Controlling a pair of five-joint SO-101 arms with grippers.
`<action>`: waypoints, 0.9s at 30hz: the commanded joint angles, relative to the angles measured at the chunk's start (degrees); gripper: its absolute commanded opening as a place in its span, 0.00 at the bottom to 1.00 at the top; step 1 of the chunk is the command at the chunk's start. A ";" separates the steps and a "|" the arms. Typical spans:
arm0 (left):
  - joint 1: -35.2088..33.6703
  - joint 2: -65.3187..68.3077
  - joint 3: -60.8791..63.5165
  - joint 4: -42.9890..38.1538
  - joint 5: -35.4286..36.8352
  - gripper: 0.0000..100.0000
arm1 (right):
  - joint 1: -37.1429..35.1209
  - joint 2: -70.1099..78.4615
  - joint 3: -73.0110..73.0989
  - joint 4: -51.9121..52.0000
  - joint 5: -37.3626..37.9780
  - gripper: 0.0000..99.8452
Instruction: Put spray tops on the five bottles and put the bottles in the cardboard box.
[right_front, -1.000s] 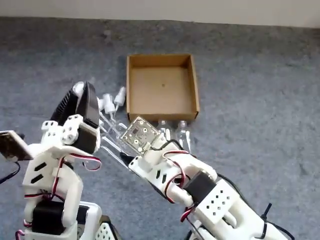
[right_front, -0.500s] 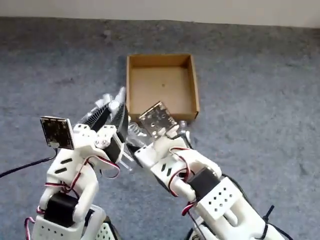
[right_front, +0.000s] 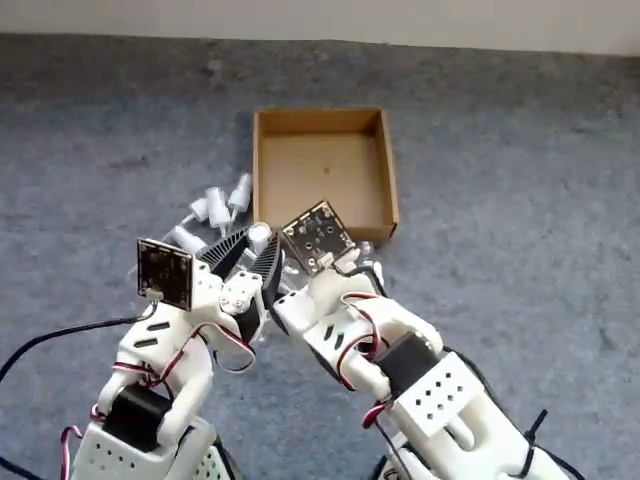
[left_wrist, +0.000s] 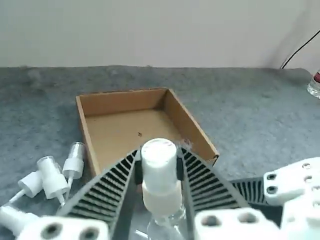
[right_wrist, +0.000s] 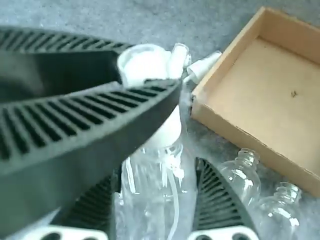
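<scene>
Arriving at centre frame from the left, left claw (left_wrist: 159, 154) clenched on spray top (left_wrist: 160, 175) now sits over the bottle (right_wrist: 150, 185) grasped by right claw (right_wrist: 155, 210), just below cardboard box (right_front: 322, 170): capping looks imminent.

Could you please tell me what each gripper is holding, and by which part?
The left gripper clamps a spray top by its white head; the right gripper holds a clear bottle by its body, beneath that top.

Loose spray tops (right_front: 215, 205) lie left of the cardboard box (right_front: 325, 170), spare bottles (right_wrist: 240, 175) just before it. Before its near-left corner, the left tool (right_front: 258, 240) holds a spray top (left_wrist: 159, 170) atop the bottle (right_wrist: 150, 200) in the right tool (right_wrist: 159, 167).
</scene>
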 joint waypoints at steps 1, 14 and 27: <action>0.92 0.48 0.48 0.88 -0.97 0.01 | 1.63 -0.57 -5.05 -0.22 -0.26 0.00; -2.15 0.40 0.13 0.97 -9.58 0.19 | 3.65 -0.57 -8.57 -3.91 -0.35 0.00; -12.26 0.40 -3.12 0.97 -9.49 0.21 | 15.16 0.13 -14.55 -8.75 -0.35 0.00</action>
